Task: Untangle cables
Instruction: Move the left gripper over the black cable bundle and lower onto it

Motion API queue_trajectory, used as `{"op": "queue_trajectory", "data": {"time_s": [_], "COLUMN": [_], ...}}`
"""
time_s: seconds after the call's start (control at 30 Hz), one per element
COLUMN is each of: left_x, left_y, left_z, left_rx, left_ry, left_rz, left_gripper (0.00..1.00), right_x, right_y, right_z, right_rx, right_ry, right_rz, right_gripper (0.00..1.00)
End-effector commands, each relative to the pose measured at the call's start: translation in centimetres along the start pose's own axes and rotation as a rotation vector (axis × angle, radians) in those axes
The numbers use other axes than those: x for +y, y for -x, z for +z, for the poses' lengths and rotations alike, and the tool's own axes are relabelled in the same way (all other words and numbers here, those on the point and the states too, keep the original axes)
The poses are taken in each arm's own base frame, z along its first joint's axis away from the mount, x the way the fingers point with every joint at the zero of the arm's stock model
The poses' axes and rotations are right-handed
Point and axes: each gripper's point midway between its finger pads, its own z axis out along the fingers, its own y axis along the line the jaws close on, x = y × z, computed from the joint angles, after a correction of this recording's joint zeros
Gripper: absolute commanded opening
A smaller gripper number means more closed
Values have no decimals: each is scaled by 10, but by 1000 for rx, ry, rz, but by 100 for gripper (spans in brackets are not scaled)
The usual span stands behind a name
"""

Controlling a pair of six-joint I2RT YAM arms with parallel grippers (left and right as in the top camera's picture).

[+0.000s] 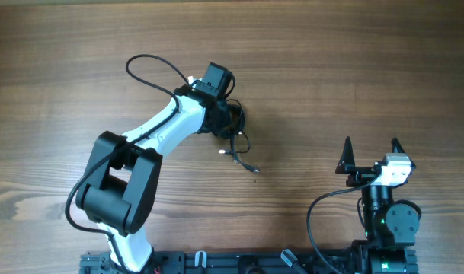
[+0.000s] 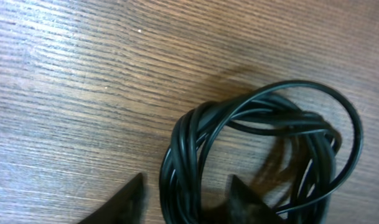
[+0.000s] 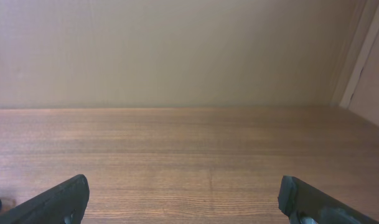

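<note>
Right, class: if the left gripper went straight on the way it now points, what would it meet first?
Most likely the cables: the left gripper points down at the table, its fingers astride the bundle's left strands. How far above them it stands is unclear.

Soft, even, warm light falls on the tabletop (image 1: 331,61) from above, without glare. In the left wrist view the glossy cables (image 2: 189,155) carry thin highlights and cast a faint shadow. The left tool (image 2: 188,199) is a blurred silhouette.
</note>
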Motion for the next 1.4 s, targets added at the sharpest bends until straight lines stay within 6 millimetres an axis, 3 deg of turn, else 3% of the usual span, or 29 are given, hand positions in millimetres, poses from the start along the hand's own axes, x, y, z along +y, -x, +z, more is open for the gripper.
{"op": "queue_trajectory", "data": {"time_s": [0.0, 0.2, 0.43, 0.6, 0.7, 0.83, 0.93, 1.03, 1.07, 1.1, 1.13, 1.17, 1.33, 1.37], "left_x": [3, 8, 17, 25, 37, 53, 41, 27, 29, 32, 34, 36, 56, 62], "left_y": [3, -3, -15, -19, -23, -30, -38, -43, -45, -47, -45, -43, -30, -31], "left_z": [2, 2, 9, 5, -8, -46, -72, -85, -86, -84, -84, -83, -82, -82], "left_rx": [-2, 20, 47, 66, 86, 100, 159, 209, 215, 214, 202, 187, 83, 75], "left_ry": [24, 43, 65, 88, 122, 153, 73, 3, 13, 20, 22, 28, 106, 136], "left_rz": [-16, -13, -14, -44, -189, -550, -759, -814, -786, -738, -691, -657, -513, -449], "left_gripper": [36, 35, 4, 4, 4, 4, 4, 4, 28, 69, 90, 100, 99, 90], "right_x": [3, 3, 3, 3, 3, 3, 3, 3, 3, 3, 3, 3, 3, 3], "right_y": [2, 2, 2, 2, 2, 2, 2, 2, 2, 2, 2, 2, 2, 2], "right_z": [-1, -1, -1, -1, -1, -1, -1, -1, -1, -1, -1, -1, -1, -1], "right_rx": [-12, -12, -12, -12, -12, -12, -12, -12, -12, -12, -12, -12, -12, -12], "right_ry": [17, 17, 17, 17, 17, 17, 17, 17, 17, 17, 17, 17, 17, 17], "right_rz": [-13, -13, -13, -14, -14, -13, -13, -14, -14, -13, -13, -14, -13, -13], "right_gripper": [100, 100, 100, 100, 100, 100, 100, 100, 100, 100, 100, 100, 100, 100]}}
